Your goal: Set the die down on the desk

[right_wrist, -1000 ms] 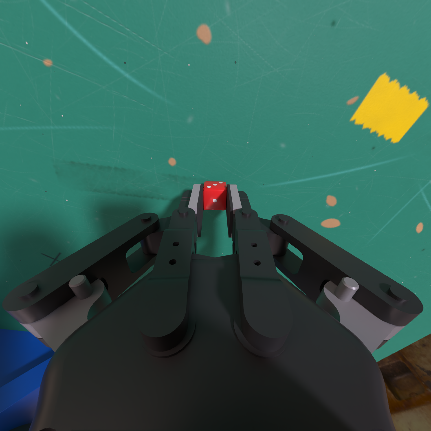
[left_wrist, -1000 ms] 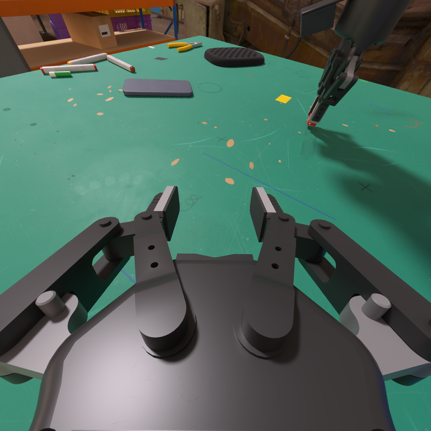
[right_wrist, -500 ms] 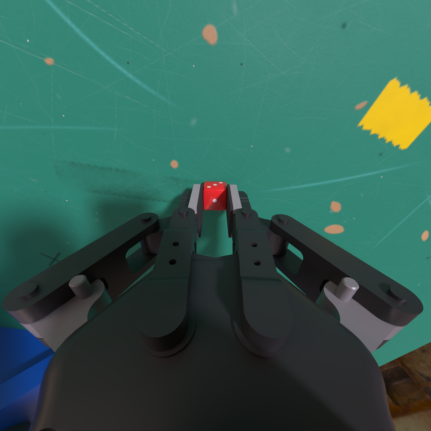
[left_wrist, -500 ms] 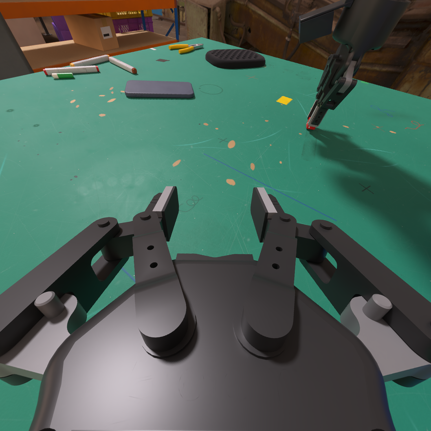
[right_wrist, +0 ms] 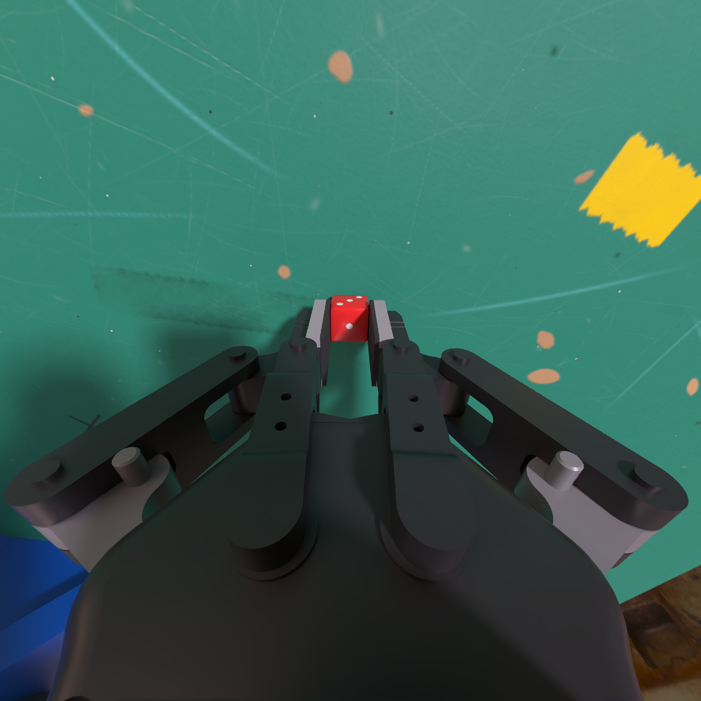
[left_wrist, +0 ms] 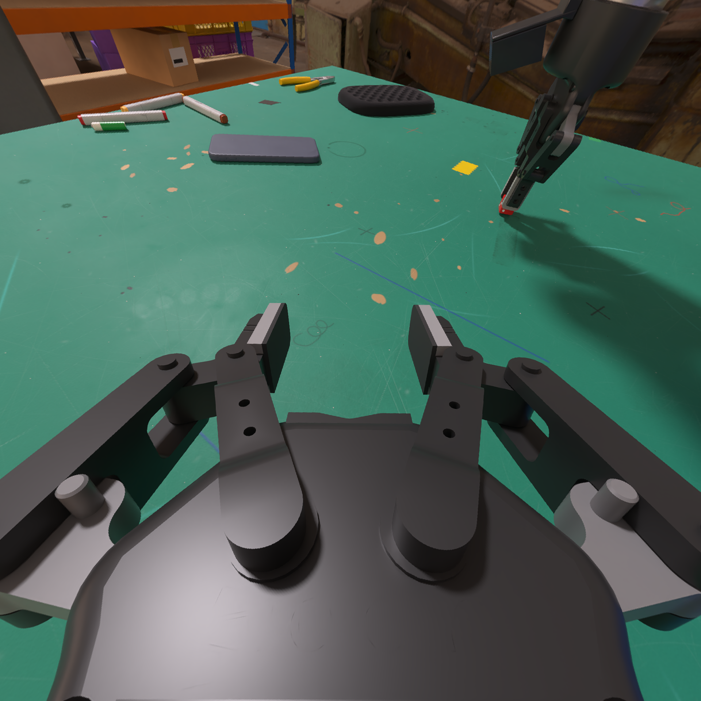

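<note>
A small red die (right_wrist: 349, 318) with white pips sits between the pads of my right gripper (right_wrist: 349, 303), which is shut on it and points down at the green desk (right_wrist: 227, 170). In the left wrist view the right gripper (left_wrist: 510, 203) stands at the far right, with the die (left_wrist: 504, 209) at its tips right at the desk surface, meeting its shadow. My left gripper (left_wrist: 349, 322) is open and empty, low over the desk (left_wrist: 170, 265) and far from the die.
A yellow tape patch (right_wrist: 641, 189) lies to the right of the die. At the back of the desk lie a grey flat slab (left_wrist: 264, 149), a black dimpled pad (left_wrist: 386, 100), yellow-handled pliers (left_wrist: 305, 82) and several markers (left_wrist: 151, 110). Shelving stands behind.
My right gripper has come down a little with the die, bringing it to the desk surface. The left gripper stays open with only a slight shift of view.
</note>
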